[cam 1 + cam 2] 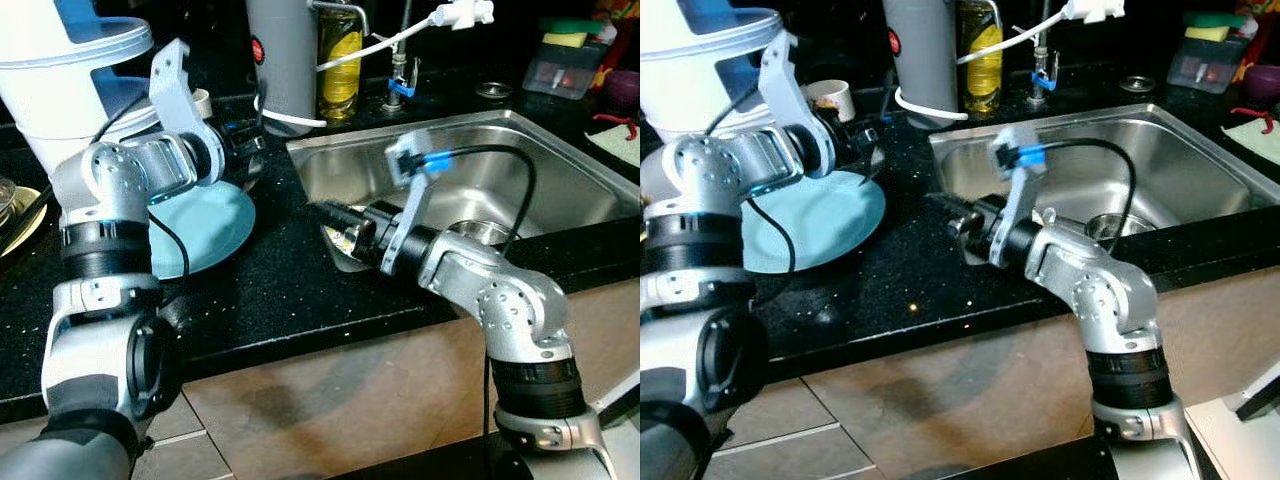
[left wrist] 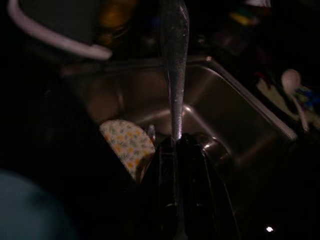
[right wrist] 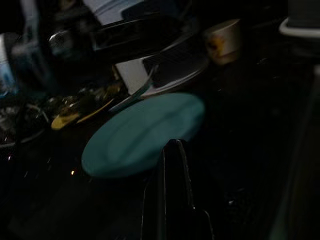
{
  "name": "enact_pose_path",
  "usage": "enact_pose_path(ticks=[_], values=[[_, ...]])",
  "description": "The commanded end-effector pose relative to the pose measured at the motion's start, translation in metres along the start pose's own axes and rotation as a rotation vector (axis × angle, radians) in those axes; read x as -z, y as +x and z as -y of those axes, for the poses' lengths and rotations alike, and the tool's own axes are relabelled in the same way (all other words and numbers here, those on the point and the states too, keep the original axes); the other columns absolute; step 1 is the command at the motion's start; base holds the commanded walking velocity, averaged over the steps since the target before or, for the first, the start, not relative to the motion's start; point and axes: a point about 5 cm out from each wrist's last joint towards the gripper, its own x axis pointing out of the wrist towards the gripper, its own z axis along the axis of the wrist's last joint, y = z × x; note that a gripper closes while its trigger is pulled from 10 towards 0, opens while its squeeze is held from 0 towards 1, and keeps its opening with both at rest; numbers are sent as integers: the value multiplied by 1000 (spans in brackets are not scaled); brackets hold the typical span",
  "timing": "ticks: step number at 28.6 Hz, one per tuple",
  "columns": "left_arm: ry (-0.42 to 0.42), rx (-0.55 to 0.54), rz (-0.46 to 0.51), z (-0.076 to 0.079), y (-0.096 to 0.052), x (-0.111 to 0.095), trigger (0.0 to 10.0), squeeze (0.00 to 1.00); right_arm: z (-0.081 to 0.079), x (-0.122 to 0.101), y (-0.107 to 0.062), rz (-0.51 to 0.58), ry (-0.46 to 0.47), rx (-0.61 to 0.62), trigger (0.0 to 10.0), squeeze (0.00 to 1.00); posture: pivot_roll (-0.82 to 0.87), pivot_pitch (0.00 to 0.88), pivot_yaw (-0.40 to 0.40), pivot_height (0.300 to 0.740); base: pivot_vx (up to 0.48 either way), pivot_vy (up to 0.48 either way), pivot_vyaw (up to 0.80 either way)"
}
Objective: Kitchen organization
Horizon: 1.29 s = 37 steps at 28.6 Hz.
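A teal plate (image 1: 205, 230) lies on the black counter, left of the steel sink (image 1: 560, 170). My left gripper (image 1: 250, 150) hovers over the plate's far edge. In the left wrist view it (image 2: 175, 145) is shut on a long silvery utensil (image 2: 174, 75) that points out over the sink. My right gripper (image 1: 325, 212) reaches leftward across the sink's left rim, just above a yellow flowered dish (image 1: 340, 240) that leans in the sink corner. In the right wrist view its fingertips (image 3: 172, 150) are pressed together, nothing between them, facing the teal plate (image 3: 145, 132).
A big white tub (image 1: 70, 70) stands at the back left, with a small cup (image 1: 830, 98) beside it. Behind the sink are a grey canister (image 1: 285, 60), a yellow bottle (image 1: 340, 60) and the tap (image 1: 400, 80). A sponge box (image 1: 565, 60) sits at the far right.
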Motion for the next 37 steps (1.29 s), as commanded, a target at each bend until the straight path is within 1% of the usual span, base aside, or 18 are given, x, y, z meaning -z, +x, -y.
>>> enact_pose_path(ticks=[1,2,4,6,9,10,11,13,14,15,16,17,19,26,29,30,31,37], values=[[206,23,26,3,-5,-2,0,0,-3,-15,2,108,8,0,10000,0,17,168,54,740,0,0,0],[206,23,26,3,-5,-2,0,0,-3,-15,2,108,8,0,10000,0,17,168,54,740,0,0,0],[414,30,7,2,-7,4,0,0,-4,-26,3,204,36,12,10000,0,15,166,55,740,0,0,0],[436,34,5,1,-7,5,0,0,-5,-28,3,221,43,13,10000,0,14,166,57,740,0,0,0],[601,107,-8,5,-13,13,0,0,-8,-32,5,267,53,30,10000,0,12,165,60,740,0,0,0],[601,107,-8,5,-13,13,0,0,-8,-32,5,267,53,30,10000,0,12,165,60,740,0,0,0],[637,131,-19,7,-15,16,0,0,-8,-33,5,275,55,35,10000,0,12,165,60,740,0,0,0],[670,193,-30,10,-20,20,0,0,-10,-33,6,289,78,35,10000,0,11,166,62,740,0,0,0],[673,218,-27,12,-22,21,0,0,-11,-32,7,292,88,33,10000,745,11,166,62,740,0,0,0],[673,218,-27,12,-22,21,0,0,-11,-32,7,292,88,33,10000,745,11,166,62,740,0,0,0],[676,262,-21,16,-23,23,0,0,-13,-32,8,298,105,30,10000,745,11,166,62,740,0,0,0],[673,310,-17,21,-24,26,0,0,-15,-31,10,297,118,24,10000,1000,15,172,62,740,0,0,0],[667,372,-11,27,-26,30,0,0,-18,-29,12,296,146,17,10000,1000,15,172,62,740,0,0,0],[671,378,-19,25,-28,34,0,0,-23,-32,15,316,207,-16,10000,1000,19,180,61,740,0,0,0],[665,399,-13,32,-29,35,0,0,-25,-34,17,329,254,-24,10000,1000,19,180,61,740,0,0,0],[659,411,-11,34,-29,35,0,0,-24,-34,17,328,253,-17,10000,400,19,182,60,740,0,0,0],[651,426,-9,36,-30,36,0,0,-24,-34,18,326,252,-11,10000,0,19,182,60,740,0,0,0],[615,484,8,44,-32,39,0,0,-20,-33,19,325,250,20,10000,0,18,184,59,740,0,0,0]])
